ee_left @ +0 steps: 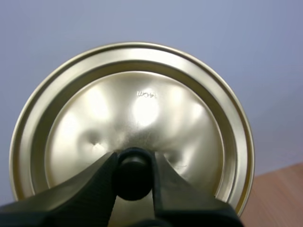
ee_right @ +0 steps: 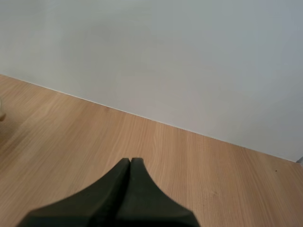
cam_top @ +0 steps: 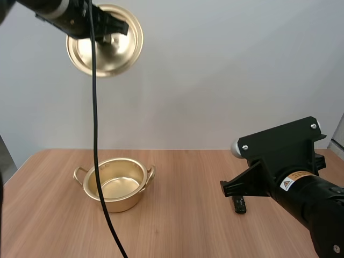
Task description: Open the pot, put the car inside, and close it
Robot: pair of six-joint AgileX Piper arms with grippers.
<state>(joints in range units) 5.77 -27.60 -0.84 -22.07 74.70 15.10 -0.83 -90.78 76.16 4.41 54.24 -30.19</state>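
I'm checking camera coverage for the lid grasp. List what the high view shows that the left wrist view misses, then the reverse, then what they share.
High view, not left wrist: the open pot standing on the table, and the right arm low over the table's right side. Left wrist, not high: ribbed fingers pinching a black knob. Both: the gold lid held up by the left end effector, and some of the wooden table.
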